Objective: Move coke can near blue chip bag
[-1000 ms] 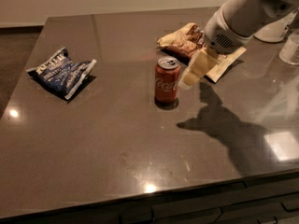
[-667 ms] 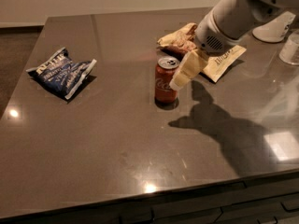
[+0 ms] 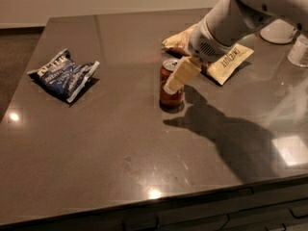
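The red coke can (image 3: 168, 98) stands upright near the middle of the dark table (image 3: 110, 148). My gripper (image 3: 172, 83) reaches down from the upper right on its white arm and sits right at the can, covering the can's upper right side. Whether it touches the can I cannot tell. The blue chip bag (image 3: 64, 74) lies flat at the left of the table, well apart from the can and the gripper.
A brown and cream bag (image 3: 230, 60) lies behind the can, partly hidden by the arm. A white object (image 3: 281, 31) and a clear glass (image 3: 299, 51) stand at the far right. The table's front edge runs along the bottom.
My gripper has moved left and down, from beside the can's right side to over its upper right part. The can and both bags have not moved.
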Robot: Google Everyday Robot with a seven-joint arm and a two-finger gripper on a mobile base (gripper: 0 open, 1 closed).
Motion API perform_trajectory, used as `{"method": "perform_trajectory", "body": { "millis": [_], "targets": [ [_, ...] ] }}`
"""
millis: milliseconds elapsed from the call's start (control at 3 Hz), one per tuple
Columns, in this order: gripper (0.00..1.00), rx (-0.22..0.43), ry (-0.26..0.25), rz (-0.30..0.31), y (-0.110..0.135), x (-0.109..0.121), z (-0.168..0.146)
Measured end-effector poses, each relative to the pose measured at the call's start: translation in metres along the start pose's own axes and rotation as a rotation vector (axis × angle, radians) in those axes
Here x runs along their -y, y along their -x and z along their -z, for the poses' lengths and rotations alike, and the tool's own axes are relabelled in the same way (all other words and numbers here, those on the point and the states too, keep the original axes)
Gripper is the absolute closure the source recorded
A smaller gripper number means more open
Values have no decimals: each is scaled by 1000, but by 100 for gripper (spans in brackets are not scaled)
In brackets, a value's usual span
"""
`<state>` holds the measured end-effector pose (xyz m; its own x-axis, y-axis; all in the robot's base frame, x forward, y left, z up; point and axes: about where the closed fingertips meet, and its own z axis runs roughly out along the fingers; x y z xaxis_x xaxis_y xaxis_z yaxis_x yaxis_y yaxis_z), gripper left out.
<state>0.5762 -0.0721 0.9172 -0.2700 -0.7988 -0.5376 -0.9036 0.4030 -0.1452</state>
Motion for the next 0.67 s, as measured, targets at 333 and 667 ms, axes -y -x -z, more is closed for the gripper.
{"method": "perform_trajectory", "body": {
  "millis": [333,667],
  "targets": [
    [41,17,23,11,6,-4,-2],
    [64,38,44,34,18,-9,2]
  ]
}}
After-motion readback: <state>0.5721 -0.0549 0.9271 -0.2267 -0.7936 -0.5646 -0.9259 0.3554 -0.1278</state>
